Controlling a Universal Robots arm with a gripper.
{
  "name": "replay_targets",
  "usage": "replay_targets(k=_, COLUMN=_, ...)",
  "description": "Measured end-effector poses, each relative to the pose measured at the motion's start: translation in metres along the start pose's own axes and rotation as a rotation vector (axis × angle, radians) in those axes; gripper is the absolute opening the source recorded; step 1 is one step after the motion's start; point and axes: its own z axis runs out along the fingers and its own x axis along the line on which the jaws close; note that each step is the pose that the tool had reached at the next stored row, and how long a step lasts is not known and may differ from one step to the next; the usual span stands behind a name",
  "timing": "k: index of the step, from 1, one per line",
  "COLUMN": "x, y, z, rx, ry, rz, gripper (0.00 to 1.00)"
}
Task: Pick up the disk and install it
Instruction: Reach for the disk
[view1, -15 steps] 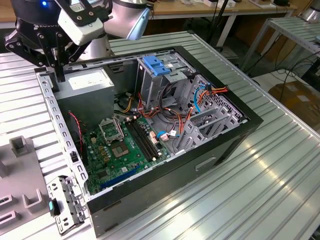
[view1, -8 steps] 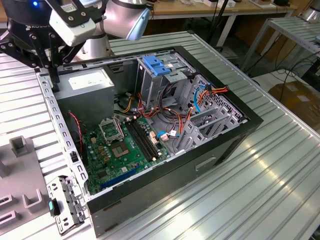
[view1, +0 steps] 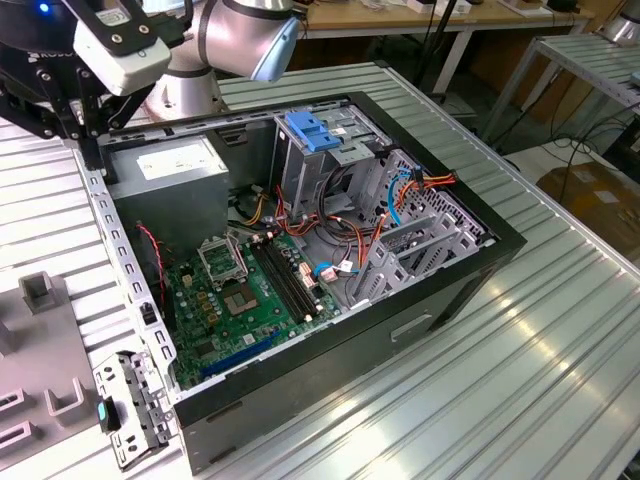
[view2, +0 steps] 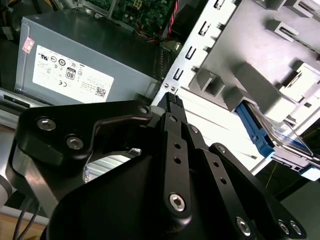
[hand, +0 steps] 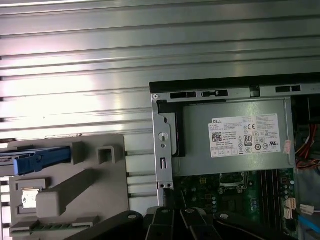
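The gripper (view2: 172, 100) hangs over the case rim (hand: 162, 145), just beside the grey box (hand: 235, 155) with its white printed sticker (hand: 245, 136). It is pressed together, with nothing in it. The disk (hand: 35, 160), blue-framed, lies well apart from it in the grey holder (hand: 110, 200).
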Motion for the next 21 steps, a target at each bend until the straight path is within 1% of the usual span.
replay_targets(k=4, x=0.0078, y=-0.0003, z=0.0000, rx=0.0000, ry=0.0004, rz=0.000, gripper=0.11)
replay_targets(k=6, x=0.0128, y=-0.0002, z=0.0000, rx=0.0001, ry=0.0007, rz=0.000, gripper=0.11)
replay_targets(k=7, x=0.0164, y=0.0000, z=0.0000, rx=0.0001, ry=0.0009, rz=0.000, gripper=0.11)
replay_targets(k=9, x=0.0209, y=0.0006, z=0.0000, rx=0.0001, ry=0.0013, rz=0.000, gripper=0.11)
replay_targets(k=10, x=0.0248, y=0.0020, z=0.0001, rx=0.0001, ry=0.0020, rz=0.000, gripper=0.11)
replay_targets(k=14, x=0.0308, y=0.0054, z=0.0001, rx=0.0003, ry=0.0041, rz=0.000, gripper=0.11)
replay_targets(k=18, x=0.0376, y=0.0102, z=0.0004, rx=0.0004, ry=0.0052, rz=0.000, gripper=0.11)
replay_targets(k=20, x=0.0426, y=0.0133, z=0.0005, rx=0.0005, ry=0.0058, rz=0.000, gripper=0.11)
replay_targets(k=21, x=0.0461, y=0.0153, z=0.0005, rx=0.0006, ry=0.0062, rz=0.000, gripper=0.11)
